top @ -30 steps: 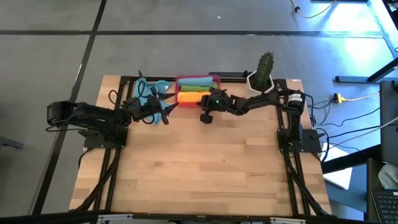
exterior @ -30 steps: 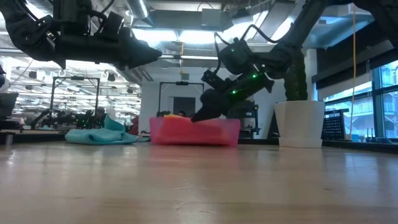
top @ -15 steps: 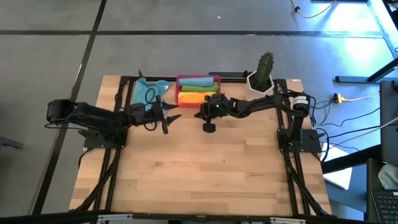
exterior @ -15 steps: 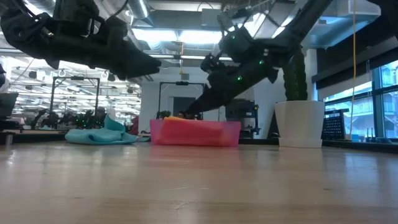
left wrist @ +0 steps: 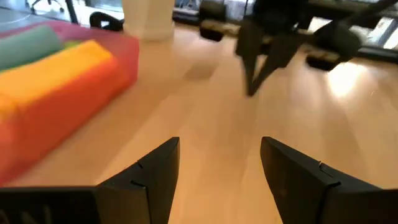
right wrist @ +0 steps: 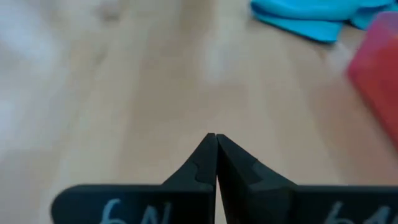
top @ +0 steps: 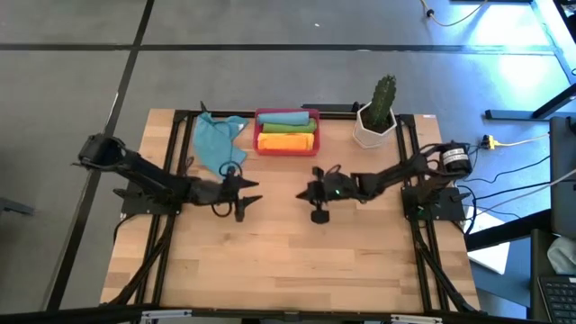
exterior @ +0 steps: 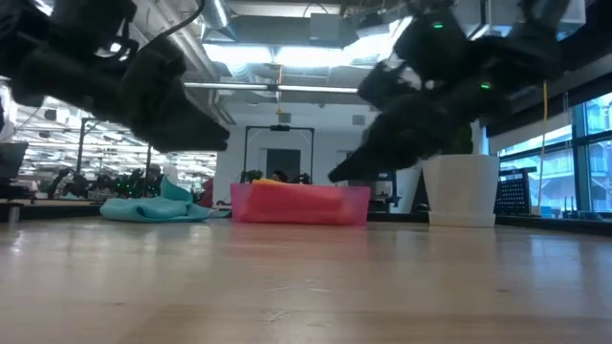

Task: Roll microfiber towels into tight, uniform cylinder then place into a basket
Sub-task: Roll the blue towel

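Observation:
The red basket (top: 286,131) stands at the table's far edge and holds three rolled microfiber towels: teal (top: 286,118), green (top: 288,129) and orange (top: 285,142). A loose teal towel (top: 219,141) lies crumpled on the table to the basket's left. My left gripper (top: 252,200) hovers open over bare wood nearer than the basket, pointing right, with nothing between its fingers (left wrist: 163,163). My right gripper (top: 301,193) faces it from the right, shut and empty (right wrist: 216,140). Both are clear of the table in the low view.
A white pot with a cactus (top: 376,121) stands right of the basket at the far edge. The near half of the wooden table (top: 288,270) carries nothing. Black frame rails run along the table's left and right sides.
Both grippers have drawn away from the basket toward the table's near edge. The left one has also sunk, staying open. The right one has pulled back from over the basket, staying shut. The towels have not moved.

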